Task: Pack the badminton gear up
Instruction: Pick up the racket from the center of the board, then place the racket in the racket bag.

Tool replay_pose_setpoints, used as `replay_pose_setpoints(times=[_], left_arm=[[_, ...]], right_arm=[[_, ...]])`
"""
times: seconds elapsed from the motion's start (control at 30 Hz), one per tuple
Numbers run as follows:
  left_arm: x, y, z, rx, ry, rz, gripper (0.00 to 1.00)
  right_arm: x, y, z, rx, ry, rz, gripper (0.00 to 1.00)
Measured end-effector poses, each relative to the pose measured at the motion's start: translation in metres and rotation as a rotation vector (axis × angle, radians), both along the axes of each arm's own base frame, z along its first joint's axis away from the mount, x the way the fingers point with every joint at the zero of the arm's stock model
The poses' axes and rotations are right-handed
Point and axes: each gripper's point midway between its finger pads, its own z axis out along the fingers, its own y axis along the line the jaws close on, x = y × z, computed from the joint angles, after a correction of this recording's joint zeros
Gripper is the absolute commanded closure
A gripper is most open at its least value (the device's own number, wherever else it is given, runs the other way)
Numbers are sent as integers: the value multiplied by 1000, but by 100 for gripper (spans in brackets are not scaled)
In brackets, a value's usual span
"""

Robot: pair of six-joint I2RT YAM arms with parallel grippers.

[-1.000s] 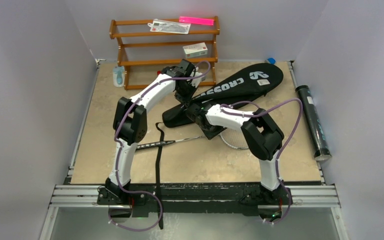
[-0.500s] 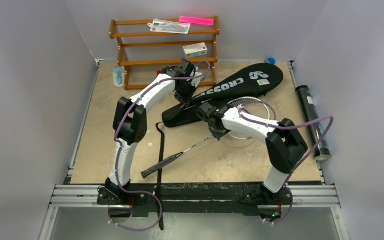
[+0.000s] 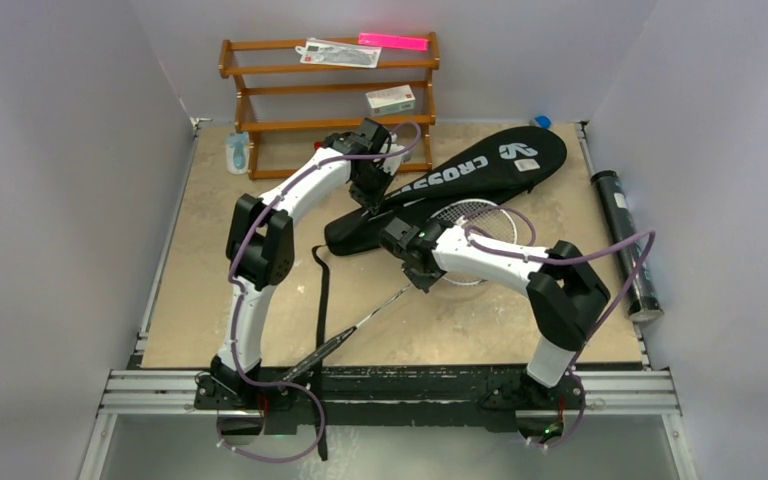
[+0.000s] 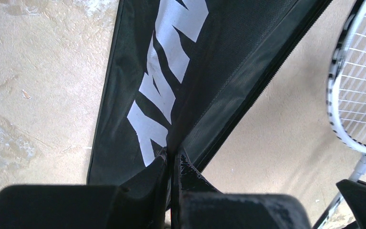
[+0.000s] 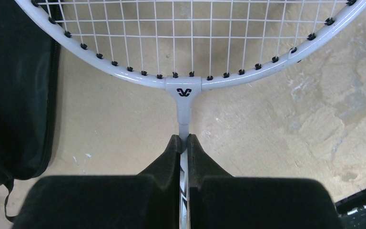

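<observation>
Both reach inward, elbows bent: left gripper [image 4: 173,155] pinches bag [image 4: 171,71], right gripper [image 5: 183,140] clamps racket [image 5: 183,102].

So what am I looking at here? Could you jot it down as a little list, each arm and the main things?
Left gripper: shut, pinching the black bag's fabric
Right gripper: shut on the racket's shaft, just below the head
Racket head: beside the bag, not inside it
Tube: lying at the table's right edge
Wooden rack: at the back
</observation>
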Motion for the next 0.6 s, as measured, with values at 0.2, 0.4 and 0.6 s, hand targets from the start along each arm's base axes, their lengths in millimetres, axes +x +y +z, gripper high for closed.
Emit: replay_pose_setpoints(times=[0.2, 0.4, 0.6], left_arm=[[-1, -1, 2, -10, 2, -3, 100], [-1, -2, 5, -24, 3, -6, 100], [-2, -3, 6, -30, 8, -9, 100]], right_arm=[[15, 5, -1, -4, -8, 49, 100], [43, -11, 4, -1, -27, 41, 100], [75, -13, 10, 1, -50, 53, 100]])
